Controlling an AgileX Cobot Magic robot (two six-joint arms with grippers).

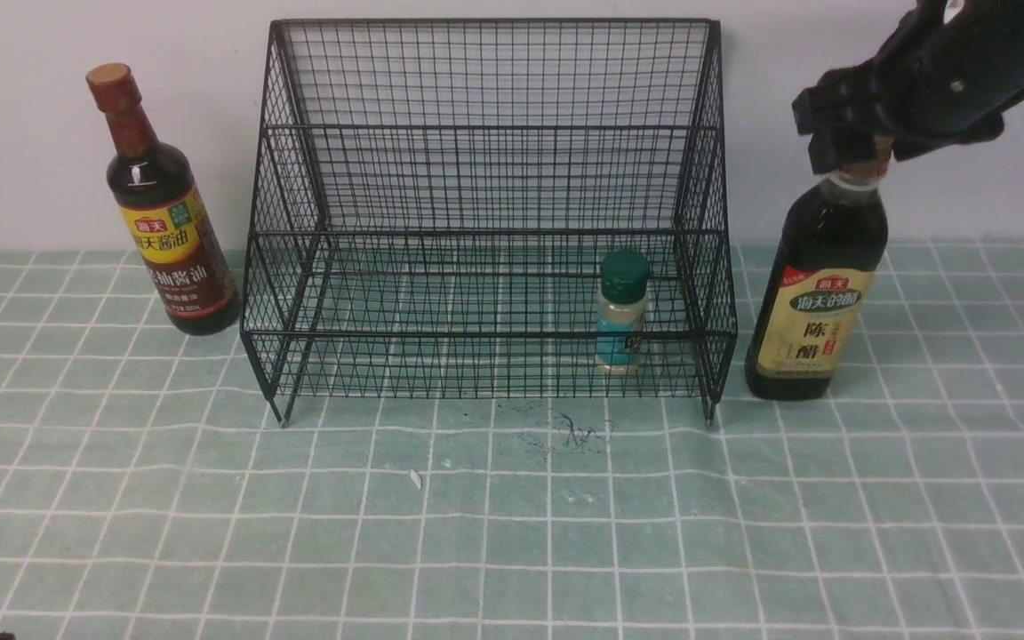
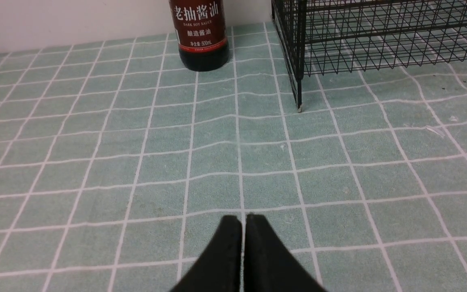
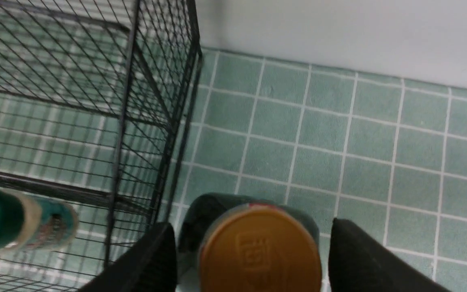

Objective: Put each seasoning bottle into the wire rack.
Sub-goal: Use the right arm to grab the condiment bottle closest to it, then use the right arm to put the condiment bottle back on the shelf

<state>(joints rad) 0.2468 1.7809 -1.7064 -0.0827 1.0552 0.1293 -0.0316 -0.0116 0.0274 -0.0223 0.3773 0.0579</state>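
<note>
One broad tan-capped bottle (image 1: pixel 819 293) stands under the right pincer (image 3: pixel 251 229), cap between its wide-spread jaws — unclamped; full glass, likely heavy and slick, so grip the neck below the cap. Just left of the pincer stands the wire rack (image 1: pixel 485 178).

A: Near worktop (image 1: pixel 512 533): open passage along the wire rack (image 1: pixel 494 178) front.
B: Noted. Upper tier free; lower tier free left of the shaker (image 1: pixel 622 311). Flanks: the tall bottle (image 1: pixel 165 204) near its left side, the broader bottle (image 1: pixel 819 293) just beside its right.
</note>
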